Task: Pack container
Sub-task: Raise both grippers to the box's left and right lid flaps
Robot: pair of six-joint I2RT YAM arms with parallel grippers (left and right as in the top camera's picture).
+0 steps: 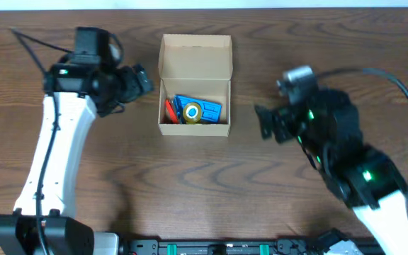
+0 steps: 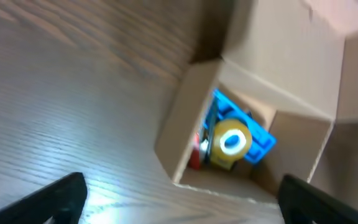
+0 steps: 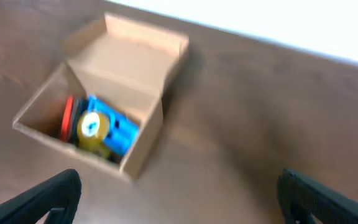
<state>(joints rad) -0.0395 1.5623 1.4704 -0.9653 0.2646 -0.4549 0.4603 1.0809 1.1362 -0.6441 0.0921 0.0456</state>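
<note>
The tan cardboard container point(image 1: 195, 53) stands open at the table's middle back, its flap lid lying back. Inside lie a blue flat item point(image 1: 205, 108), a yellow tape roll point(image 1: 192, 111) and a red item point(image 1: 168, 110). The container also shows in the left wrist view point(image 2: 185, 118) and the right wrist view point(image 3: 148, 134), with the same contents. My left gripper point(image 1: 142, 79) is open and empty, just left of the container. My right gripper point(image 1: 266, 122) is open and empty, to the container's right.
The brown wooden table point(image 1: 204, 184) lies all around the container. A pale strip runs along the table's far edge point(image 3: 278, 31). A dark rail point(image 1: 218, 248) runs along the front edge.
</note>
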